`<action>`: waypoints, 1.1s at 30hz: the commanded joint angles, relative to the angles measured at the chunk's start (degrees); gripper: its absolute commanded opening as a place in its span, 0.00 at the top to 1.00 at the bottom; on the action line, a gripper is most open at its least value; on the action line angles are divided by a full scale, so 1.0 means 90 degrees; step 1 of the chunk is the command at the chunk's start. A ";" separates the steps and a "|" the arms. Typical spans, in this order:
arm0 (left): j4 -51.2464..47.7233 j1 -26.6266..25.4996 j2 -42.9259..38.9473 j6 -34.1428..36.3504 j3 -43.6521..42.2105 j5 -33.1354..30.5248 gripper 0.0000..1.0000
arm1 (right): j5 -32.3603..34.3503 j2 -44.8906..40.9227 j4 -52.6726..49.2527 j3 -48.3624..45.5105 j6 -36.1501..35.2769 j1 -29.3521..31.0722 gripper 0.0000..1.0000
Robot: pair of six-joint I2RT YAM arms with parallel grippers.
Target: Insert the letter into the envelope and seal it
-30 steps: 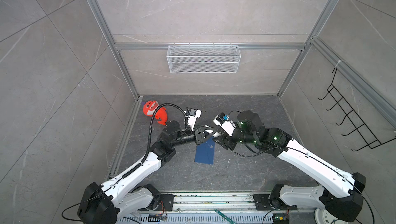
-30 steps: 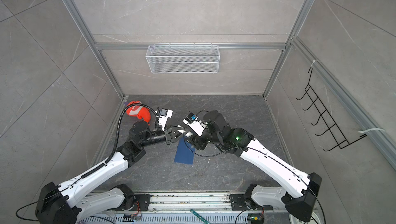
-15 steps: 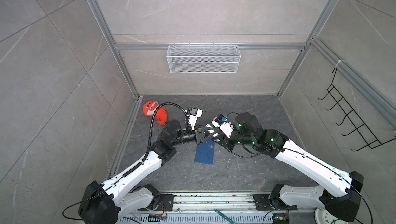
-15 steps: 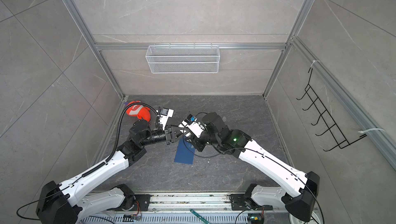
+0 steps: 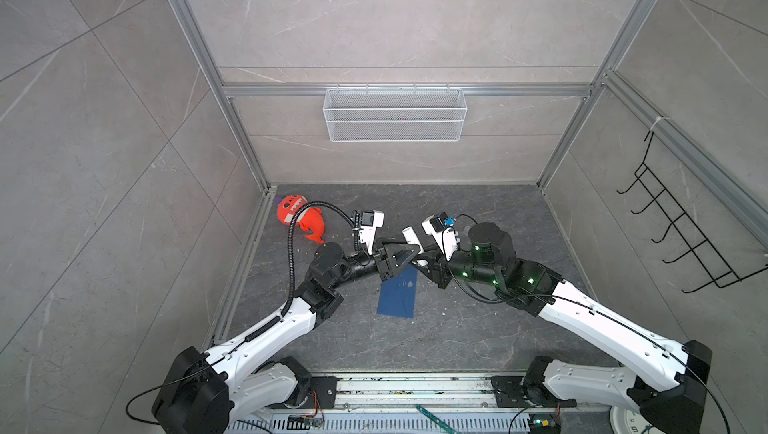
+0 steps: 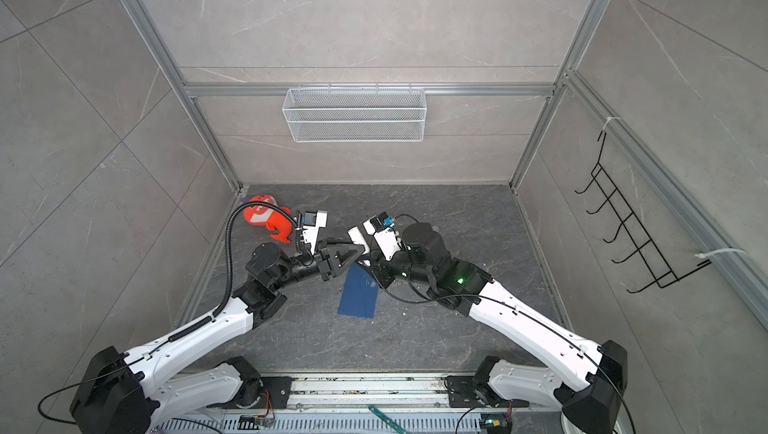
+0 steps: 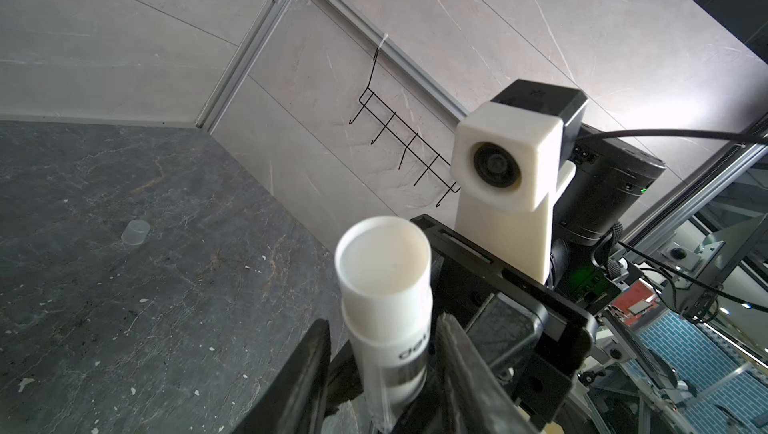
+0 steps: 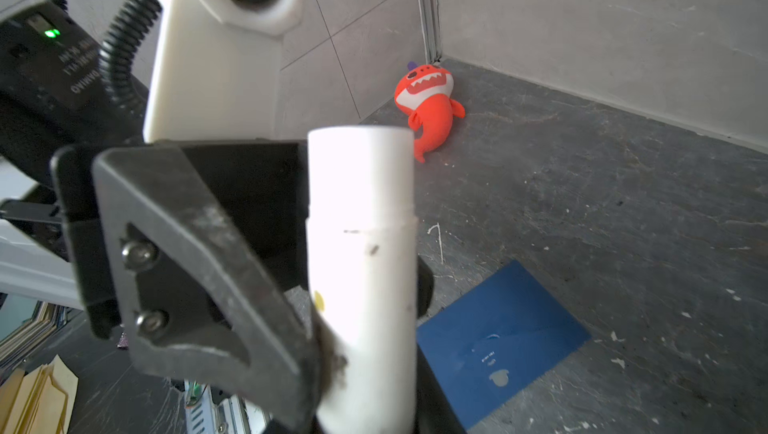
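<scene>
- Above tabletop [image 5: 478,328] centre, both arms reach inward, wrists meeting over the envelope [image 5: 397,292], which lies flat.
- White glue stick [image 8: 361,220] sits pinched in the right pincer [image 5: 420,256].
- Around that stick the left pincer [image 7: 384,322] stands slightly spread.

envelope [image 5: 397,299]: far end hidden under left gripper [image 5: 413,250] | glue stick [image 8: 361,245]: blurred, base cut off in right wrist view | envelope's pale print: too small to read

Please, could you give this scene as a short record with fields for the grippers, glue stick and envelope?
dark navy blue paper envelope: flat on the dark grey table, below the grippers
white cylindrical glue stick: in the air between both grippers
right gripper: shut on the glue stick
left gripper: open, fingers flanking the glue stick
tan letter: off the table, at the lower left edge of the right wrist view
</scene>
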 commanded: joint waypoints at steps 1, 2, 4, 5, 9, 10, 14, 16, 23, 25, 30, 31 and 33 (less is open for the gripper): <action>0.0665 0.0017 0.0099 0.0014 0.0026 -0.0103 0.56 | -0.0224 0.0014 0.0417 -0.0141 0.0314 -0.0006 1.00; 0.0686 0.0022 0.0130 0.0003 0.0019 -0.0109 0.56 | -0.0259 0.0027 0.0426 -0.0140 0.0323 0.0001 1.00; 0.0772 0.0017 0.0169 -0.0024 0.0010 -0.0124 0.56 | -0.0355 0.0060 0.0419 -0.0131 0.0324 0.0000 1.00; 0.0806 0.0015 0.0173 -0.0032 0.0009 -0.0144 0.56 | -0.0393 0.0070 0.0417 -0.0135 0.0324 0.0000 1.00; 0.0949 0.0023 0.0233 -0.0063 0.0019 -0.0195 0.59 | -0.0481 0.0085 0.0386 -0.0144 0.0328 0.0001 1.00; 0.0955 0.0022 0.0257 -0.0062 0.0033 -0.0195 0.61 | -0.0496 0.0069 0.0387 -0.0156 0.0324 -0.0006 1.00; 0.1087 0.0024 0.0307 -0.0124 0.0019 -0.0211 0.80 | -0.0516 0.0096 0.0349 -0.0158 0.0314 0.0001 1.00; 0.1060 0.0016 0.0302 -0.0134 0.0017 -0.0221 0.94 | -0.0469 0.0088 0.0349 -0.0157 0.0331 -0.0005 1.00; 0.1009 0.0020 0.0175 -0.0181 -0.0030 -0.0293 1.00 | -0.0179 -0.0021 -0.0036 -0.0037 0.0130 0.0001 0.76; 0.0977 0.0016 0.0115 -0.0178 -0.0046 -0.0306 1.00 | -0.0051 -0.0172 -0.0118 -0.0100 0.0053 -0.0005 0.67; 0.0921 0.0016 0.0056 -0.0172 -0.0039 -0.0318 1.00 | -0.0100 -0.0320 -0.0282 -0.0160 -0.0052 -0.0002 0.58; 0.0915 0.0019 0.0054 -0.0173 -0.0035 -0.0321 1.00 | -0.0130 -0.0297 -0.0320 -0.0139 -0.0062 -0.0002 0.58; 0.0930 0.0023 0.0063 -0.0191 -0.0039 -0.0317 1.00 | -0.0216 -0.0252 -0.0344 -0.0123 -0.0067 -0.0005 0.62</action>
